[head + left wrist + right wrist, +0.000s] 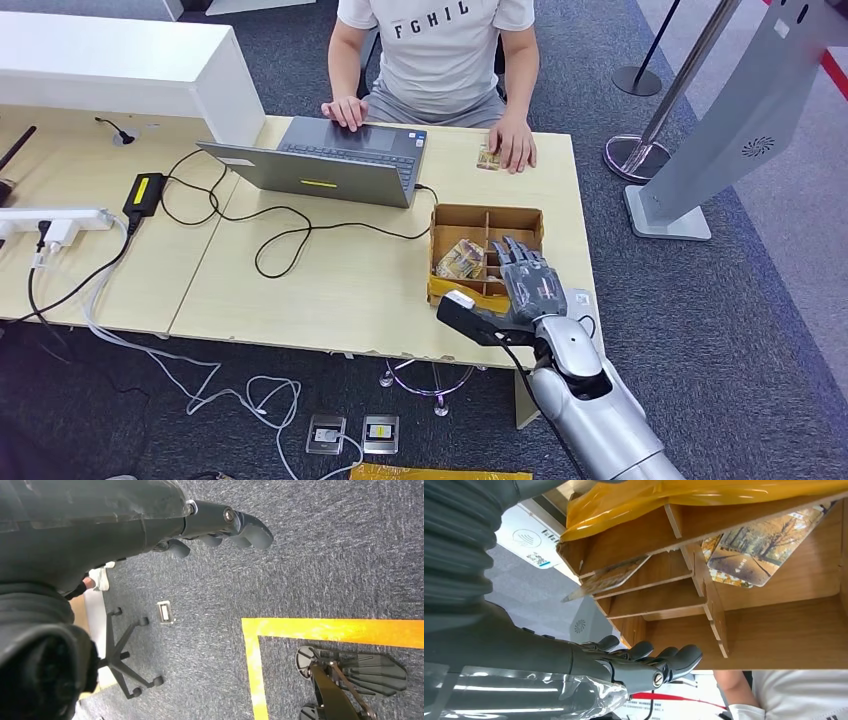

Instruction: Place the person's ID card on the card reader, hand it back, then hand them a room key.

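Right hand (527, 283) sits over the box (486, 217) at the table's (330, 290) right end, fingers (674, 659) stretched out and slightly apart, nothing held. The right wrist view shows the fingertips just off the box's outer wall, not touching any card. The box is a wooden tray split by dividers; picture-printed key cards (460, 260) lie in one compartment at about 9 o'clock from the hand. In the wrist view another card (606, 579) leans in a different slot, with yellow film (704, 495) along the box's edge.

Across the table, at 12 o'clock from the box, a person (440, 45) in a white shirt sits with one hand on the laptop (325, 160) and the other resting on the ID card (488, 158), flat on the table, well apart from the robot's hand. A small white card-sized thing (580, 299) lies at the table edge just at 3 o'clock of the right hand; I cannot tell what it is.

Left hand (220, 527) hangs over grey carpet (325, 555), fingers curled in together with nothing in them. Below it: an orange floor line (330, 630), a chair base (125, 657).

At the table's 9 o'clock end, a power strip (55, 222), a charger brick (144, 192) and black cable (280, 235) trailing to the laptop.
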`<move>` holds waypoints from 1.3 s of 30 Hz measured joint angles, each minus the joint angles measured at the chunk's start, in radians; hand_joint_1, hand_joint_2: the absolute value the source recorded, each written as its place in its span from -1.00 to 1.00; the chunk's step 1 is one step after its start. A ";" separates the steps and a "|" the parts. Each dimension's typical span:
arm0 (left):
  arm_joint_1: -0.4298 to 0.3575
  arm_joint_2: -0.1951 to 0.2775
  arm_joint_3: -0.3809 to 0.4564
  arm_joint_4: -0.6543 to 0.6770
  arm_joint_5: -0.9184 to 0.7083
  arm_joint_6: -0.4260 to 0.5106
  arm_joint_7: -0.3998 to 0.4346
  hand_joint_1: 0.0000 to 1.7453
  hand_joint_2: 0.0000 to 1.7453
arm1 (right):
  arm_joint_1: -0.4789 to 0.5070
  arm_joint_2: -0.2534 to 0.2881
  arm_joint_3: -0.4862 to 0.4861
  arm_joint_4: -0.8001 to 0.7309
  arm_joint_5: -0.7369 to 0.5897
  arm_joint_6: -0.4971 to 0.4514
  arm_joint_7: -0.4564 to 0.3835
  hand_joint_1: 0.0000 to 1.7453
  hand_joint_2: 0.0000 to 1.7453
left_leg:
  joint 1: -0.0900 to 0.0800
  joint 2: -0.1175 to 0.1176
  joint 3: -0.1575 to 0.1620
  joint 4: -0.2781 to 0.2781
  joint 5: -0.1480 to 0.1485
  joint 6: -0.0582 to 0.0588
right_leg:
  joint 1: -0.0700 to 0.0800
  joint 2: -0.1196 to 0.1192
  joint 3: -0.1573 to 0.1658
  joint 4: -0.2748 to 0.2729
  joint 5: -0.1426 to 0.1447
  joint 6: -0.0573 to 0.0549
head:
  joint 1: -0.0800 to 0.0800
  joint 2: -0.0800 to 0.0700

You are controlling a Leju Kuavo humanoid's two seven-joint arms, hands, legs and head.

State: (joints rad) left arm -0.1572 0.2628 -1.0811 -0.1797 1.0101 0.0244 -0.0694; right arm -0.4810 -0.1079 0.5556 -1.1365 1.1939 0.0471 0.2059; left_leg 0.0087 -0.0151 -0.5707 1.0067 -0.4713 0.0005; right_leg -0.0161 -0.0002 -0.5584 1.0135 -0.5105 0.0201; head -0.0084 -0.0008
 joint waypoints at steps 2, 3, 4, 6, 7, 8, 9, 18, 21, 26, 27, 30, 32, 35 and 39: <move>0.000 0.000 0.000 0.000 0.000 0.000 0.000 -1.00 -1.00 | -0.003 0.001 0.001 0.014 0.000 -0.009 -0.002 -0.88 1.00 | 0.000 0.000 0.000 0.000 0.000 0.000 | 0.000 0.000 0.000 0.000 0.000 0.000 | 0.000 0.000; 0.000 0.000 0.000 0.000 0.000 0.000 0.000 -1.00 -1.00 | -0.005 0.001 0.001 0.020 0.000 -0.013 -0.003 -0.87 1.00 | 0.000 0.000 0.000 0.000 0.000 0.000 | 0.000 0.000 0.000 0.000 0.000 0.000 | 0.000 0.000; 0.000 0.000 0.000 0.000 0.000 0.000 0.000 -1.00 -1.00 | -0.007 0.001 0.001 0.025 0.000 -0.017 -0.003 -0.84 1.00 | 0.000 0.000 0.000 0.000 0.000 0.000 | 0.000 0.000 0.000 0.000 0.000 0.000 | 0.000 0.000; 0.000 0.000 -0.001 0.000 0.000 0.000 0.000 -1.00 -1.00 | -0.009 0.001 0.001 0.035 -0.001 -0.021 -0.005 -0.50 1.00 | 0.000 0.000 0.000 0.000 0.000 0.000 | 0.000 0.000 0.000 0.000 0.000 0.000 | 0.000 0.000; 0.000 0.000 -0.002 0.000 0.000 0.000 0.000 -1.00 -1.00 | -0.010 0.001 0.001 0.039 -0.001 -0.022 -0.005 -0.06 1.00 | 0.000 0.000 0.000 0.000 0.000 0.000 | 0.000 0.000 0.000 0.000 0.000 0.000 | 0.000 0.000; 0.000 0.000 -0.003 0.000 0.000 0.000 0.000 -1.00 -1.00 | -0.011 0.001 0.002 0.043 -0.001 -0.023 -0.005 0.38 1.00 | 0.000 0.000 0.000 0.000 0.000 0.000 | 0.000 0.000 0.000 0.000 0.000 0.000 | 0.000 0.000; 0.000 0.000 -0.004 0.000 0.000 0.000 0.000 -1.00 -1.00 | -0.011 0.001 0.002 0.047 -0.001 -0.023 -0.006 0.76 1.00 | 0.000 0.000 0.000 0.000 0.000 0.000 | 0.000 0.000 0.000 0.000 0.000 0.000 | 0.000 0.000; 0.000 0.001 -0.013 0.000 0.000 -0.003 -0.002 -1.00 -1.00 | -0.021 0.001 0.002 0.080 0.000 -0.045 -0.001 1.00 1.00 | 0.000 0.000 0.000 0.000 0.000 0.000 | 0.000 0.000 0.000 0.000 0.000 0.000 | 0.000 0.000; 0.000 0.002 -0.018 0.000 0.000 -0.003 -0.003 -1.00 -1.00 | -0.028 0.000 0.001 0.087 0.003 -0.051 0.000 1.00 1.00 | 0.000 0.000 0.000 0.000 0.000 0.000 | 0.000 0.000 0.000 0.000 0.000 0.000 | 0.000 0.000; 0.000 0.005 -0.024 0.000 -0.001 -0.003 -0.004 -1.00 -1.00 | -0.032 0.000 0.001 0.096 0.015 -0.058 -0.001 1.00 1.00 | 0.000 0.000 0.000 0.000 0.000 0.000 | 0.000 0.000 0.000 0.000 0.000 0.000 | 0.000 0.000; 0.000 0.005 -0.024 0.000 -0.002 -0.003 -0.004 -1.00 -1.00 | -0.033 0.000 0.001 0.099 0.017 -0.061 -0.003 1.00 1.00 | 0.000 0.000 0.000 0.000 0.000 0.000 | 0.000 0.000 0.000 0.000 0.000 0.000 | 0.000 0.000; 0.000 0.006 -0.025 0.000 -0.005 -0.003 -0.006 -1.00 -1.00 | -0.039 0.000 0.001 0.108 0.018 -0.073 -0.008 1.00 1.00 | 0.000 0.000 0.000 0.000 0.000 0.000 | 0.000 0.000 0.000 0.000 0.000 0.000 | 0.000 0.000; 0.000 0.007 -0.025 0.000 -0.007 -0.003 -0.007 -1.00 -1.00 | -0.043 0.000 0.001 0.114 0.018 -0.079 -0.010 1.00 1.00 | 0.000 0.000 0.000 0.000 0.000 0.000 | 0.000 0.000 0.000 0.000 0.000 0.000 | 0.000 0.000; 0.000 0.009 -0.028 0.000 -0.008 -0.004 -0.009 -1.00 -1.00 | -0.048 0.000 0.001 0.123 0.017 -0.084 -0.012 1.00 1.00 | 0.000 0.000 0.000 0.000 0.000 0.000 | 0.000 0.000 0.000 0.000 0.000 0.000 | 0.000 0.000; 0.000 0.010 -0.035 0.000 -0.010 -0.005 -0.012 -1.00 -1.00 | -0.054 0.000 0.001 0.134 0.013 -0.084 -0.012 1.00 1.00 | 0.000 0.000 0.000 0.000 0.000 0.000 | 0.000 0.000 0.000 0.000 0.000 0.000 | 0.000 0.000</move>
State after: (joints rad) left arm -0.1577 0.2732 -1.1164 -0.1797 0.9997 0.0190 -0.0814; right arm -0.5350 -0.1076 0.5570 -1.0023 1.2071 -0.0364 0.1944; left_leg 0.0087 -0.0150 -0.5706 1.0067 -0.4713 0.0005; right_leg -0.0161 -0.0001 -0.5584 1.0135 -0.5105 0.0201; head -0.0084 -0.0008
